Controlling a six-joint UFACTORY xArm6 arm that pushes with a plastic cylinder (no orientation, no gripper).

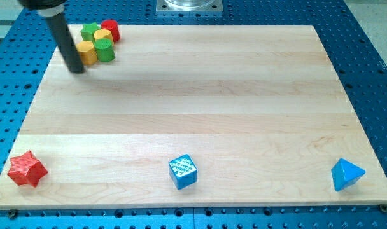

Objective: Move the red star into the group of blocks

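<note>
The red star (pixel 27 169) lies at the board's bottom left corner. The group of blocks sits at the top left: a green star (pixel 90 32), a red cylinder (pixel 111 29), a yellow block (pixel 102 36), a green cylinder (pixel 104 49) and a yellow hexagon (pixel 87 53). My tip (pixel 77 69) rests on the board just left of and below the yellow hexagon, close to it. The rod rises toward the view's top left. The red star is far below the tip.
A blue cube (pixel 182 172) lies at the bottom middle and a blue triangular block (pixel 346 175) at the bottom right. The wooden board (pixel 193 108) lies on a blue perforated table. A metal mount (pixel 189 6) is at the top edge.
</note>
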